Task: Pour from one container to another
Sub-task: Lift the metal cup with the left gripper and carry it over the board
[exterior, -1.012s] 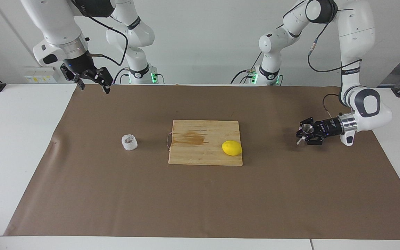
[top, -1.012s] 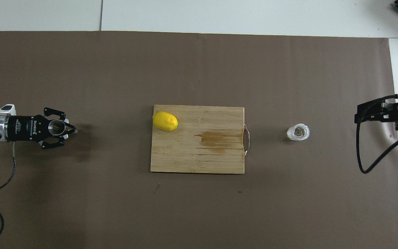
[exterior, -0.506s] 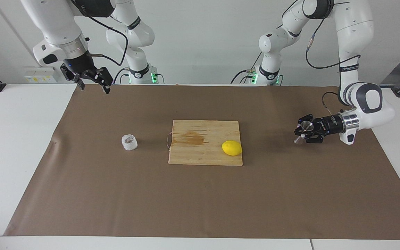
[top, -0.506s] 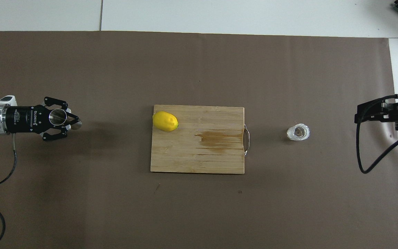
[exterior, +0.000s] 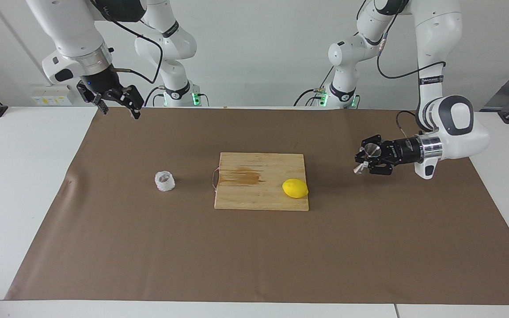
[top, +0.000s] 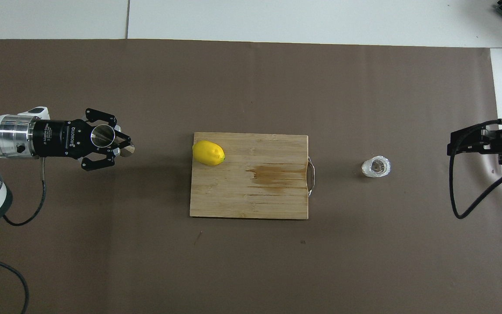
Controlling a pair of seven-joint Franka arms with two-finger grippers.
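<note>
Left gripper (exterior: 368, 160) was clamped on the steel jigger (exterior: 371, 151), raised over the brown mat (exterior: 254, 256) beside the cutting board (exterior: 261, 181), toward the left arm's end. White crinkly cup (exterior: 165, 181) stood at the board's handle end; its contents were unclear. Right gripper (exterior: 117, 106) waited, fingers apart, over the mat's edge.

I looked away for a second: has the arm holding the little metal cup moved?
Yes. The left gripper, shut on the jigger, has moved toward the cutting board, leaving less brown mat between them. The board itself has stayed put.
</note>
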